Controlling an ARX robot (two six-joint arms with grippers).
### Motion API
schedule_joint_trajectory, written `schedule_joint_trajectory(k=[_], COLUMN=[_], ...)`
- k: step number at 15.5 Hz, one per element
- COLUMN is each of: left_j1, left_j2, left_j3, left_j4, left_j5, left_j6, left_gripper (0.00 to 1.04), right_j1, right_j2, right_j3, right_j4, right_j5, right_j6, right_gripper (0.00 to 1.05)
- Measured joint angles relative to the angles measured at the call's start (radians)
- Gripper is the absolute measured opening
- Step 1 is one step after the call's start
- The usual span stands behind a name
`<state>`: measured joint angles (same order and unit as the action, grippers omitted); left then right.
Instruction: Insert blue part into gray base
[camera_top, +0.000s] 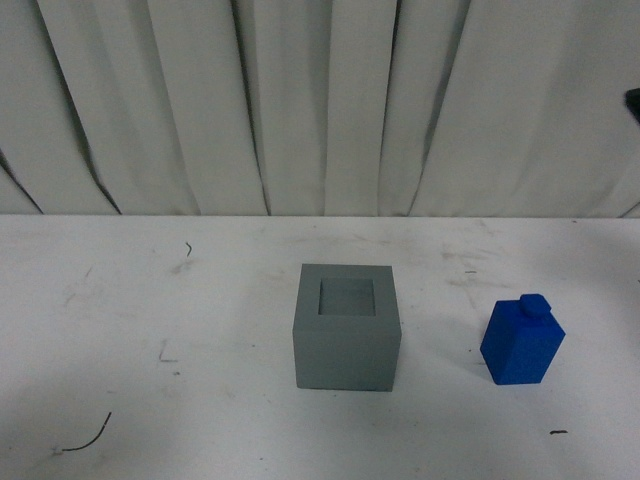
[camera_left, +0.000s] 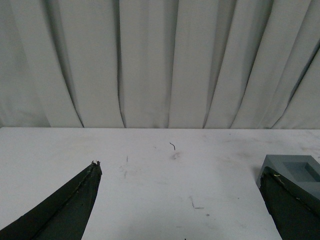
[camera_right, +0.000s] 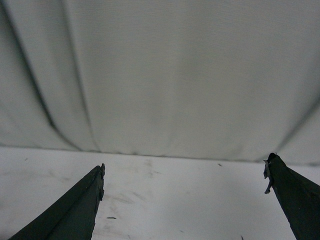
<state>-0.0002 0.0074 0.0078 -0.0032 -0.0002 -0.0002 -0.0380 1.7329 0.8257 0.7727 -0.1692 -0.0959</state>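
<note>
The gray base (camera_top: 347, 327), a cube with a square recess in its top, stands in the middle of the white table (camera_top: 150, 300). The blue part (camera_top: 522, 342) stands upright to its right, knob on top, apart from it. Only the edge of my right arm shows in the front view. My left gripper (camera_left: 182, 167) is open and empty over bare table; the gray base (camera_left: 295, 172) shows partly behind one finger. My right gripper (camera_right: 184, 167) is open and empty, facing the curtain; neither task object shows in its view.
A white pleated curtain (camera_top: 320, 100) hangs along the table's far edge. Small dark scuffs and a thin dark strand (camera_top: 85, 438) mark the table near the front left. A dark object (camera_top: 633, 100) shows at the right edge of the front view.
</note>
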Motion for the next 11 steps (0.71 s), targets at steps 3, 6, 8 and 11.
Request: schedule_joint_trajectory(k=[3, 6, 8, 11], left_j1=[0.0, 0.0, 0.0, 0.0], left_j2=[0.0, 0.0, 0.0, 0.0], left_j3=[0.0, 0.0, 0.0, 0.0], left_j4=[0.0, 0.0, 0.0, 0.0], left_j5=[0.0, 0.0, 0.0, 0.0], left_j6=[0.0, 0.0, 0.0, 0.0], left_gripper=[0.98, 0.98, 0.98, 0.98], right_j1=[0.026, 0.006, 0.016, 0.078], right_j2=[0.04, 0.08, 0.296, 0.46], right_j3=[0.072, 0.261, 0.573, 0.74], right_j4=[-0.09, -0.598, -1.347, -1.514], right_j5=[-0.222, -0.633, -0.575, -0.432], right_j6=[-0.198, -0.719, -1.339, -1.523], right_gripper=[0.98, 0.98, 0.98, 0.98])
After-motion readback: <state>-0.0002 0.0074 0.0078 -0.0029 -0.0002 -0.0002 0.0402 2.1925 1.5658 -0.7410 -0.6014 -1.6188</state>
